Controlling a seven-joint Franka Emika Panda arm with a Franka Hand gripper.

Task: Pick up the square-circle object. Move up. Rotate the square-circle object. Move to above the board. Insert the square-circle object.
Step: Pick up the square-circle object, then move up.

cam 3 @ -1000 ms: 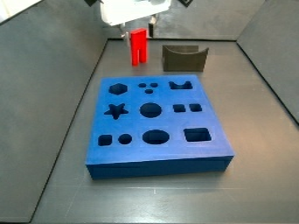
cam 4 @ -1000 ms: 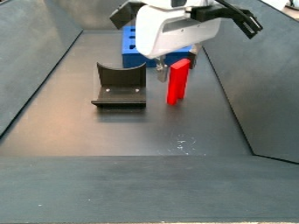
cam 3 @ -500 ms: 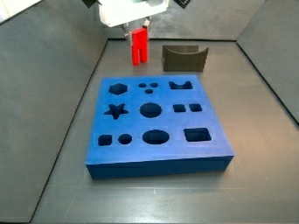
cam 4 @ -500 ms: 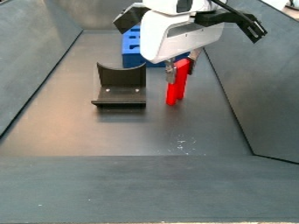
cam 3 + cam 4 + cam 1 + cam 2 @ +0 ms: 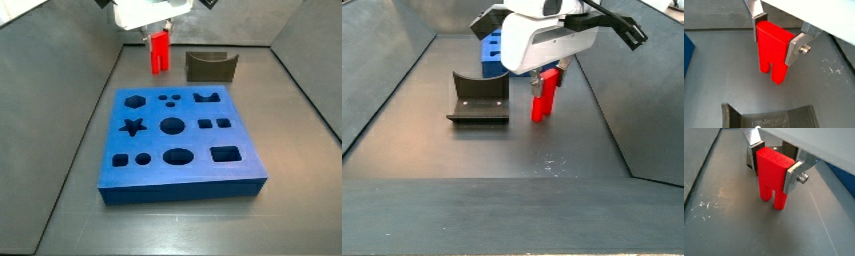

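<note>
Change: since a second ago my gripper (image 5: 777, 32) has closed on the square-circle object (image 5: 774, 50)
Grip: fingers (image 5: 795, 174) pinching its upper body, legs down
Handling: I judge it rigid, light, smooth-sided

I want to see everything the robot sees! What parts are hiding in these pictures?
- Gripped parts of the small bright red two-legged block: covered by the metal gripper fingers in both side views.
- Most of the thick blue slab with shaped holes: behind the gripper in a side view.
- Dark olive-brown notched holder: cut off by a wrist view's edge.
- Arm: leaves the frame in both side views.
</note>
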